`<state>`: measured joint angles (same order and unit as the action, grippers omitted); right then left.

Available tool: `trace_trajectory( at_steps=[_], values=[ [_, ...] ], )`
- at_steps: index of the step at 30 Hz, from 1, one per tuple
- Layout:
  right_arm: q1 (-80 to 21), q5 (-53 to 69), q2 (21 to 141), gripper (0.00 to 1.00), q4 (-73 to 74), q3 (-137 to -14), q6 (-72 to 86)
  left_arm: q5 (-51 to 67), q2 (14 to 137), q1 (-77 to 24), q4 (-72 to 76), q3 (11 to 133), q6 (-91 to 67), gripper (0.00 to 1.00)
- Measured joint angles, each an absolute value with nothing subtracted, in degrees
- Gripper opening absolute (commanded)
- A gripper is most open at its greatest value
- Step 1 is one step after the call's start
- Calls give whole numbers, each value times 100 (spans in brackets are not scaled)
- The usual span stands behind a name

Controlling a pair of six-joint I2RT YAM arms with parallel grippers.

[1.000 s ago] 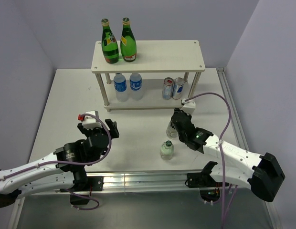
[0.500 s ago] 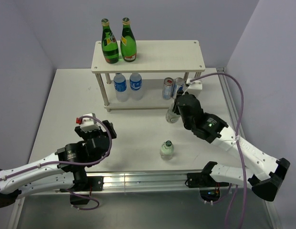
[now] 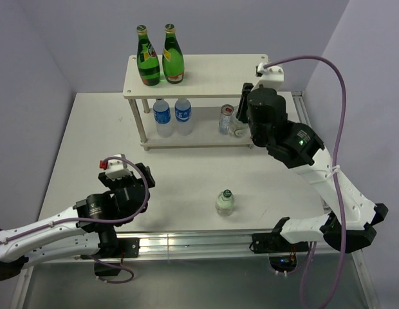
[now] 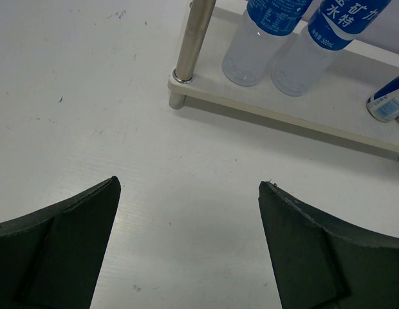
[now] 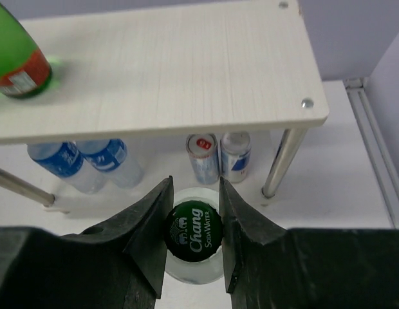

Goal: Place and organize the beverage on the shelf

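Right gripper [image 5: 194, 188] clamped on bottle [image 5: 194, 233] neck, 1 o'clock, just in front of shelf [image 3: 199, 76]. Left gripper [image 4: 190, 187] wide open, empty, 7 o'clock. Shelf at table [image 3: 90, 141] 12 o'clock.

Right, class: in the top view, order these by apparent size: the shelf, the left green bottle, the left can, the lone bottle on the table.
1. shelf
2. left green bottle
3. left can and lone bottle: look alike, unranked
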<state>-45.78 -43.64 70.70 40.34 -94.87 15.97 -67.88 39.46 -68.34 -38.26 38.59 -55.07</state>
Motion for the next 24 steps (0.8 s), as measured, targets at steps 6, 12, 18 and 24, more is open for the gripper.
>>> trace_trajectory(
  at_steps=[6, 12, 18, 24],
  values=[
    [-4574, -4504, 7701, 0, 4368, -11111, 1133, -6799, 3946, -6834, -3887, 3859, -5544, 95],
    [-4493, -4584, 8396, 0, 4482, -12547, 696, -6801, 3946, -6834, -3892, 3859, -5579, 95],
    [-4056, -4517, 8973, 0, 4517, -13441, 408, -6801, 3962, -6834, -3911, 3859, -5649, 95],
    [-3197, -4082, 9456, 0, 4587, -13924, 412, -6810, 4121, -6834, -4075, 3861, -5782, 95]
  ],
)
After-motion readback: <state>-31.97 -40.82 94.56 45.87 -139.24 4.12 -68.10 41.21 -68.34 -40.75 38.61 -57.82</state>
